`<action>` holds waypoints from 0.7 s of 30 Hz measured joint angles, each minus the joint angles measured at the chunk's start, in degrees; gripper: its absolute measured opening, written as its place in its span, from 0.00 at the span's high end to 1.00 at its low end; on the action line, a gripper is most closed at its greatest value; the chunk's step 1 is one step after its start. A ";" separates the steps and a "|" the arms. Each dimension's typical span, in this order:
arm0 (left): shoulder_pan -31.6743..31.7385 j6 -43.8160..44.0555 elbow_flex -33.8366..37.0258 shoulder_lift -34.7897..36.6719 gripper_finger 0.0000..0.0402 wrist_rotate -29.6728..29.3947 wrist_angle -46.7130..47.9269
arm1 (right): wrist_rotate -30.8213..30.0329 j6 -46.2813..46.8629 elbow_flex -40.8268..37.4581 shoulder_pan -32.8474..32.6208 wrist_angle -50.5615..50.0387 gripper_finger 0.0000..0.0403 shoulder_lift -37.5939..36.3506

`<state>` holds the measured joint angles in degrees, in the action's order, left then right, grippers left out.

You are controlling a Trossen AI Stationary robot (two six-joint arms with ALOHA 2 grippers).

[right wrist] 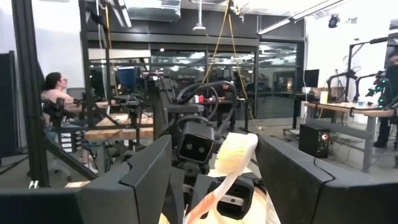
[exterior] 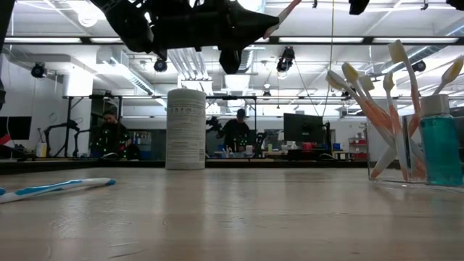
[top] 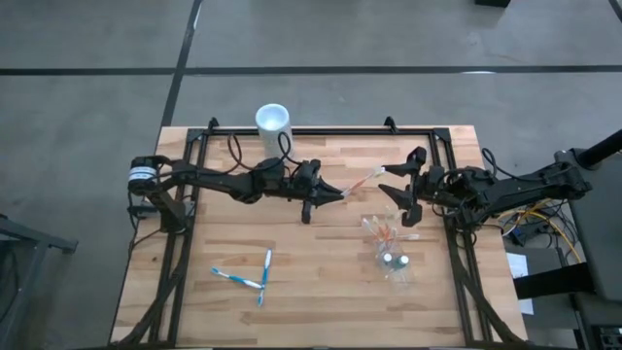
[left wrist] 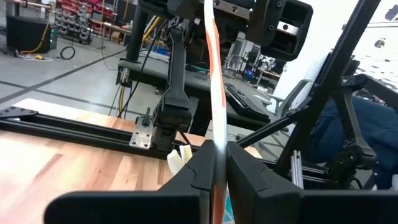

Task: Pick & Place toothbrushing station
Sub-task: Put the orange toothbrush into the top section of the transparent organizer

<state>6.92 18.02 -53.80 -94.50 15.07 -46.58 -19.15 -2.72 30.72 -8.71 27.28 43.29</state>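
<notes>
My left gripper (top: 335, 192) hovers over the table's middle, shut on an orange-and-white toothbrush (top: 362, 181). The brush's bristle head (right wrist: 236, 152) reaches in between the fingers of my right gripper (top: 398, 189), which stands open around it; I see no touch there. The clear plastic cup (top: 391, 251) stands near the right side and holds more orange-and-white toothbrushes (exterior: 377, 123) and a white-capped bottle of blue liquid. Two blue-and-white toothbrushes (top: 248, 277) lie flat on the table at the near left. My left gripper pinches the toothbrush's handle (left wrist: 216, 146) between its two fingers. The fingers come about level from the table's left, and the brush runs on ahead of them toward my right gripper. The toothbrush is lifted clear of the table and tilted, with its bristle end higher.
A tall opaque white cup (top: 273, 122) stands at the table's far edge, behind my left arm. A black frame (top: 321, 131) runs round the tabletop. Bare wood lies between the loose toothbrushes and the clear cup. People sit in the room beyond the table.
</notes>
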 joint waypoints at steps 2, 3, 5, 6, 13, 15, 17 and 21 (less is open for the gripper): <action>0.00 0.00 0.00 0.00 0.94 0.48 0.02 | 0.15 0.00 0.00 0.00 -0.02 0.44 0.00; 0.00 0.00 0.00 0.00 0.94 0.50 0.00 | 0.17 0.00 0.00 0.00 0.00 0.44 0.00; 0.00 0.00 0.00 0.00 0.94 0.61 -0.01 | 0.19 0.20 -0.01 0.00 0.01 0.44 0.00; 0.00 0.00 0.00 0.00 0.94 0.74 0.01 | 0.19 0.60 0.00 0.00 0.01 0.44 0.02; 0.00 0.00 0.02 0.00 0.94 1.21 0.00 | 0.16 1.21 -0.02 0.26 2.09 0.44 4.04; 0.00 0.09 0.02 0.00 0.94 1.48 -0.03 | 0.13 1.25 -0.02 0.28 2.20 0.44 5.47; 0.00 0.11 0.02 0.00 0.94 1.57 -0.02 | -0.51 0.92 -0.03 0.30 2.27 0.44 6.40; 0.00 0.13 0.02 0.00 0.94 1.60 -0.04 | -1.89 -0.99 -0.09 0.28 5.01 0.44 7.02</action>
<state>6.92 18.15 -53.78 -94.50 16.68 -46.62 -21.04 -3.71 30.63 -8.43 32.30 50.31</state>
